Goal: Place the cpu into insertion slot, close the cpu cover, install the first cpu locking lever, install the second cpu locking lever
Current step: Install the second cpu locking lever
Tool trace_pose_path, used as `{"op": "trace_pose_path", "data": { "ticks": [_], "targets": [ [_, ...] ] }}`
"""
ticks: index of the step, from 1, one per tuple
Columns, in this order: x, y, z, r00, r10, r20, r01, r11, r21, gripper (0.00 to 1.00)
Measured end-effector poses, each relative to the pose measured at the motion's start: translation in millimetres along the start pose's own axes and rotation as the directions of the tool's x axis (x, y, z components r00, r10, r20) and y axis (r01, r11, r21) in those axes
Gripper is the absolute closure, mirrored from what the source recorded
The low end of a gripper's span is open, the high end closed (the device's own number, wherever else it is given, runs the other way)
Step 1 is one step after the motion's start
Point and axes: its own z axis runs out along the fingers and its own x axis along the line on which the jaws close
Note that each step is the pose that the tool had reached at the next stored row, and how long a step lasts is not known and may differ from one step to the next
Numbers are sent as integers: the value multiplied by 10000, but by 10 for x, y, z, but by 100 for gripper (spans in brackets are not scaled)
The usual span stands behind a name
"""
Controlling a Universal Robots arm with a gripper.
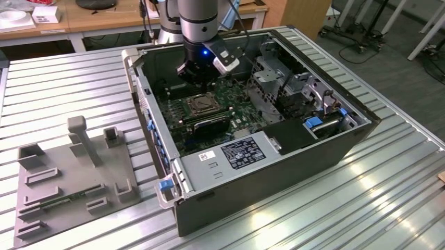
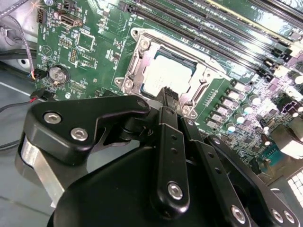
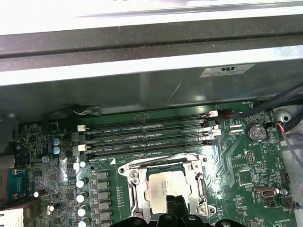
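Note:
The open computer case (image 1: 334, 151) lies on its side with the green motherboard (image 1: 233, 101) facing up. The cpu (image 2: 165, 75) (image 3: 158, 189), a pale silver square, sits in the insertion slot (image 1: 201, 105). The silver cpu cover (image 2: 137, 61) (image 3: 163, 163) lies flat around it, its window framing the chip. Whether the thin lever rods along the socket's sides are latched cannot be told. My gripper (image 1: 199, 83) (image 2: 169, 94) (image 3: 174, 204) hangs just above the cpu's edge. Its black fingers are pressed together and hold nothing.
Long black memory slots (image 3: 147, 135) (image 2: 213, 23) run beside the socket. A coin battery (image 3: 255, 132) and loose cables (image 2: 19, 42) lie near the case wall. A drive cage (image 1: 278, 78) and a labelled power supply (image 1: 236, 153) fill the case's right. A grey fixture plate (image 1: 70, 177) lies at the exterior view's left.

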Motion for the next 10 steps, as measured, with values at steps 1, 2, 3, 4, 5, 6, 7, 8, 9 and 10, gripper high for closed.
{"op": "trace_pose_path", "data": {
  "ticks": [1,2,3,4,5,6,7,8,9,10],
  "targets": [
    [0,0,-1,10000,0,-1,0,10000,3,89],
    [0,0,0,10000,1,-7,-1,10000,5,89],
    [0,1,1,10000,4,-47,-4,10000,8,89],
    [-1,1,1,9999,9,-101,-9,10000,15,89],
    [-1,0,0,9999,12,-128,-12,10000,20,89],
    [0,0,0,9999,14,-132,-13,10000,22,89],
    [0,0,0,9999,14,-135,-14,10000,22,89],
    [-1,0,0,9999,13,-138,-13,10000,22,89],
    [-1,0,0,9999,13,-140,-13,10000,22,89],
    [-1,0,0,9999,13,-141,-13,10000,22,89]
  ]
}}
